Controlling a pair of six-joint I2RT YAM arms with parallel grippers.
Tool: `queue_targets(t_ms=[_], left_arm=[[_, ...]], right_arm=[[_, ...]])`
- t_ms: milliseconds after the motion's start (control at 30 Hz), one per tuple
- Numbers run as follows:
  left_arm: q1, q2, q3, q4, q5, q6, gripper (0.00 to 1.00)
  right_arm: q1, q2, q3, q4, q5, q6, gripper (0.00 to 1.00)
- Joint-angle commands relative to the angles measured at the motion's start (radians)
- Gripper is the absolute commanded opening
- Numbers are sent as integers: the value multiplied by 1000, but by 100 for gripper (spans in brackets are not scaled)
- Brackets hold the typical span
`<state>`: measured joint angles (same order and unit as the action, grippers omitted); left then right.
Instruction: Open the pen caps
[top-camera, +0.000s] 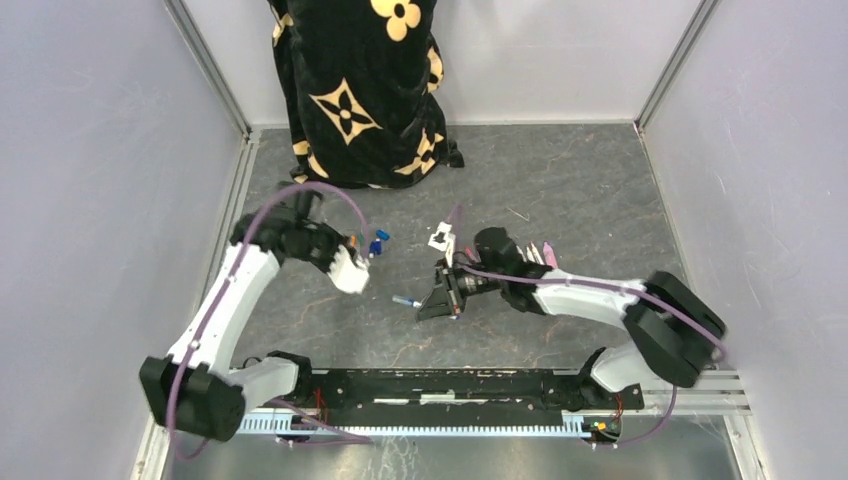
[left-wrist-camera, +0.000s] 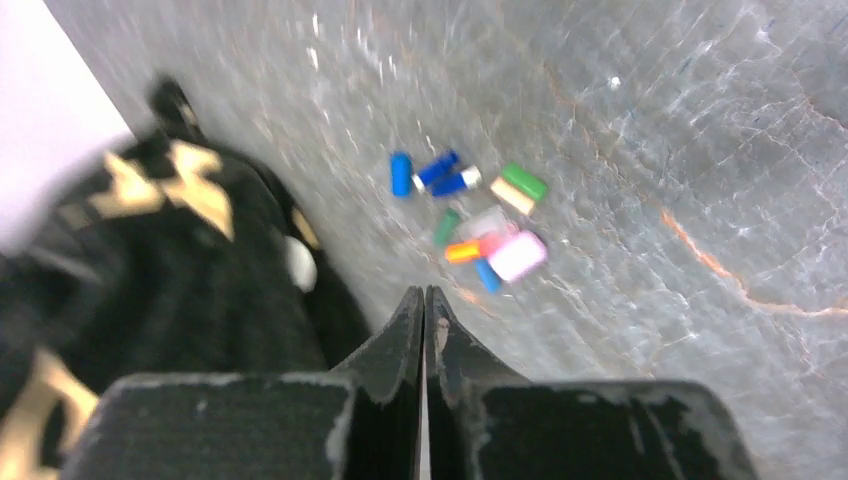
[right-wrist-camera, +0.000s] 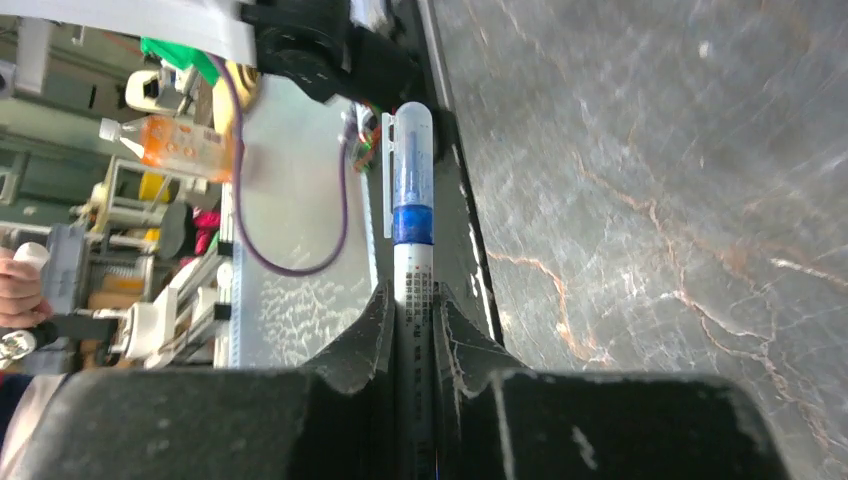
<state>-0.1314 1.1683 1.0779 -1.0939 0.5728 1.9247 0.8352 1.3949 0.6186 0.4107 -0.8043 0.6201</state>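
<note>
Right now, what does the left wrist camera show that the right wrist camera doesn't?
Only the left wrist view: a cluster of loose pen caps in blue, green, orange and pink, a black-and-gold cloth, and the left gripper shut on nothing. Only the right wrist view: the right gripper shut on a white pen with a blue band, its clear cap on, plus an orange bottle beyond the table's edge. Both: the grey marbled table.
</note>
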Motion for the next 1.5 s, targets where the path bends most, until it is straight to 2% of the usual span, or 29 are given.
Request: queue_targets(t_ms=[0, 67, 167, 200, 267, 300, 367, 500, 533, 600, 700, 833, 1033, 1133, 1167, 1200, 1233, 1300, 1400, 1433, 1467], left_arm=[[-277, -116, 17, 48, -277, -65, 2], [-305, -109, 41, 8, -266, -122, 2], [-348, -157, 18, 30, -220, -183, 3], [-362, -166, 12, 38, -209, -215, 15], [-377, -167, 3, 35, -189, -279, 50], [-381, -167, -2, 29, -179, -297, 57], [-386, -164, -15, 30, -149, -335, 68], [-393, -144, -33, 48, -125, -378, 78], [-394, -139, -38, 51, -119, -379, 85], [-404, -133, -50, 79, -113, -393, 89], [-411, -127, -52, 127, -109, -419, 85], [-415, -105, -27, 128, -106, -426, 70], [-416, -92, -18, 128, -125, -411, 32], [-416, -92, -25, 116, -139, -379, 4], [-416, -95, -28, 117, -140, -367, 3], [-416, -98, -28, 117, -139, -354, 2], [-417, -100, -29, 118, -135, -344, 2], [-425, -100, -22, 121, -127, -332, 2], [-438, -99, -12, 122, -132, -325, 2], [-440, -99, -8, 125, -133, -326, 2], [-442, -98, -5, 127, -132, -327, 2]], right_arm=[[8, 124, 75, -150, -107, 3, 0], [1, 140, 103, -123, -112, 11, 0], [1, 189, 179, -162, -117, -18, 0], [1, 201, 193, -155, -117, -13, 0], [1, 214, 221, -115, -112, 9, 0], [1, 224, 234, -86, -114, 31, 0], [1, 241, 259, -43, -117, 63, 0], [1, 273, 327, -14, -112, 93, 0], [1, 283, 342, 1, -114, 106, 0], [2, 304, 370, 60, -114, 156, 0], [5, 331, 418, 67, -110, 172, 0], [5, 358, 464, 70, -104, 185, 0], [6, 370, 468, 69, -89, 190, 0], [6, 369, 467, 56, -71, 187, 0], [7, 374, 473, 51, -69, 189, 6], [10, 383, 482, 53, -68, 196, 21], [15, 395, 500, 55, -73, 203, 29], [28, 424, 550, 39, -89, 199, 40], [32, 463, 620, -9, -101, 184, 43], [31, 470, 630, -7, -107, 187, 40], [31, 476, 639, -11, -106, 187, 32]])
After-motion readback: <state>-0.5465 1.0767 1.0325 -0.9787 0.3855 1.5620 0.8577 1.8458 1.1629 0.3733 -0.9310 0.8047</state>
